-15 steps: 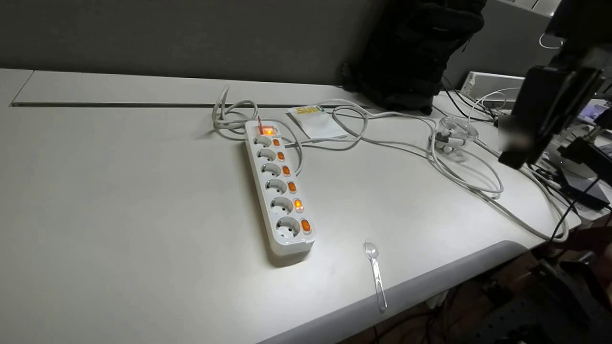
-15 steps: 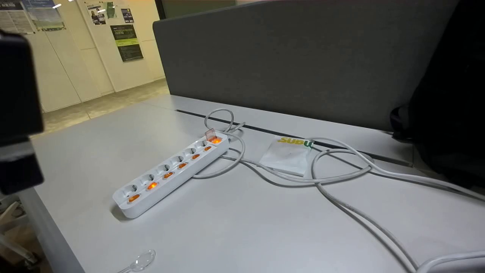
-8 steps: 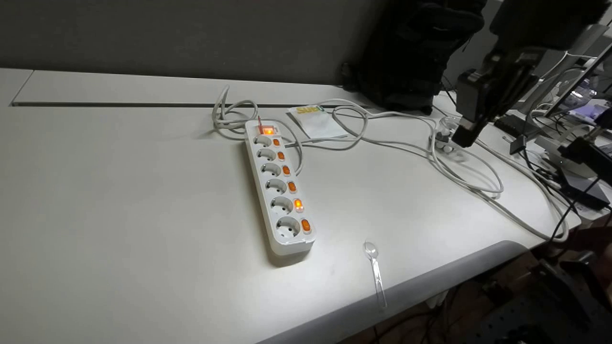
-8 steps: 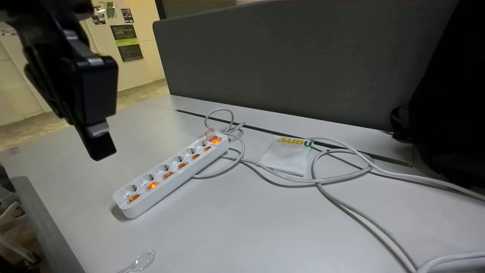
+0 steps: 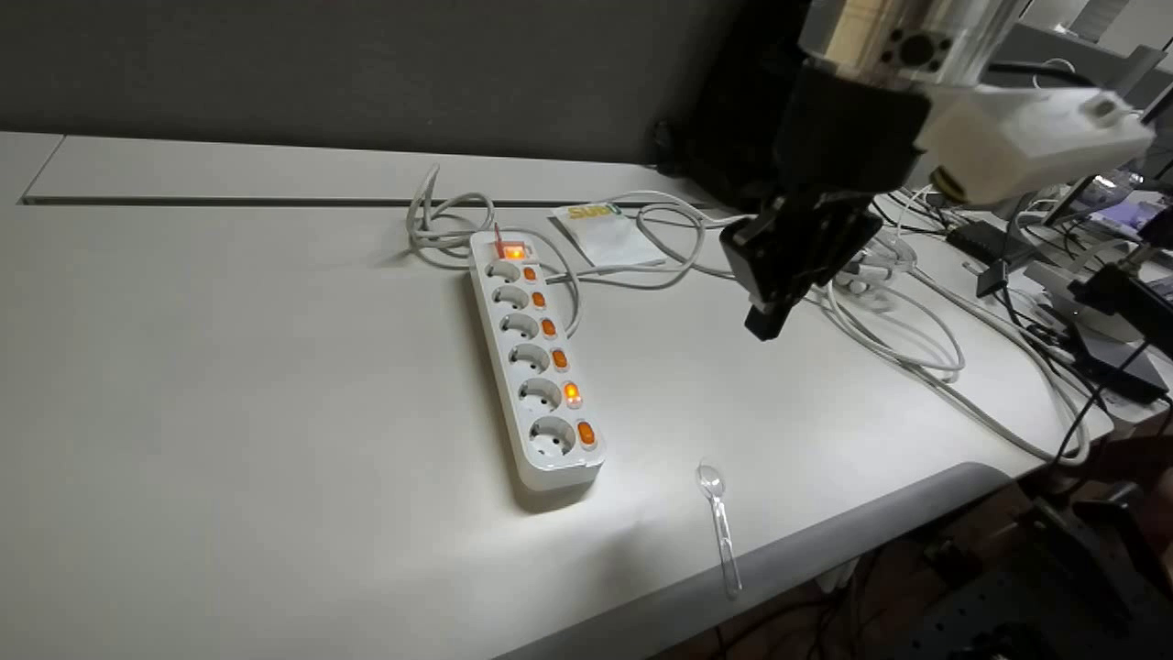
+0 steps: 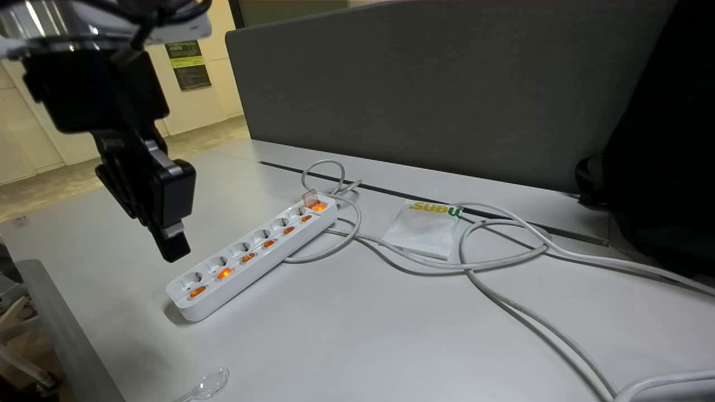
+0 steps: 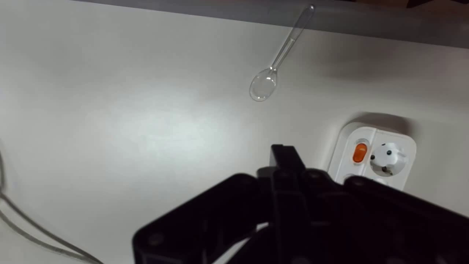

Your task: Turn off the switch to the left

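Note:
A white power strip lies on the table, also in an exterior view. It has a row of sockets with small orange switches beside them. The small switch second from the near end is lit. The larger main switch at the far end glows under a raised clear cover. The near-end switch is unlit; it also shows in the wrist view. My gripper is shut with fingertips together and nothing between them. In both exterior views the gripper hangs above the table, apart from the strip.
A clear plastic spoon lies near the table's front edge. A white packet and looped grey cables lie beyond the strip. A black backpack leans on the grey partition at the back.
The arm has swung across toward the power strip and come lower over the table. The gripper has closed. The strip, its lights and the spoon look unchanged.

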{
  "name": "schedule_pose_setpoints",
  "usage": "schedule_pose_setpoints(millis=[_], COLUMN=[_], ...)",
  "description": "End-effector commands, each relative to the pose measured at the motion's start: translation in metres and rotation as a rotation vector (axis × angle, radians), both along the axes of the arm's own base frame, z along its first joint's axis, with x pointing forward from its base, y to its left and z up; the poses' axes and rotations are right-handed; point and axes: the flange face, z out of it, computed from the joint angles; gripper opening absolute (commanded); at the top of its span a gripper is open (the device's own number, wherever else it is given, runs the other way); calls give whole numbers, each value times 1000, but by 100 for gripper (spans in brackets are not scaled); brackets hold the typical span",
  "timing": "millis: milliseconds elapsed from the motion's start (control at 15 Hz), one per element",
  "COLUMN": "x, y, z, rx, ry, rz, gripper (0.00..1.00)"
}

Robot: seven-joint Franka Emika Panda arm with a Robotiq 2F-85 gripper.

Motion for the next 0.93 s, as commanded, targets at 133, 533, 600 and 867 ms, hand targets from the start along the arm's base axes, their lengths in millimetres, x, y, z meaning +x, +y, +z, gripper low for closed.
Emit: schedule_pose_setpoints(millis=[133, 533, 600, 867], x=[-4, -7, -7, 3], y=[31, 44, 44, 61], z=[-30, -50, -50, -54], rx=[-7, -9, -9, -33], ry=[42, 88, 88, -48], rz=[29, 41, 41, 52], gripper=[1, 1, 1, 0])
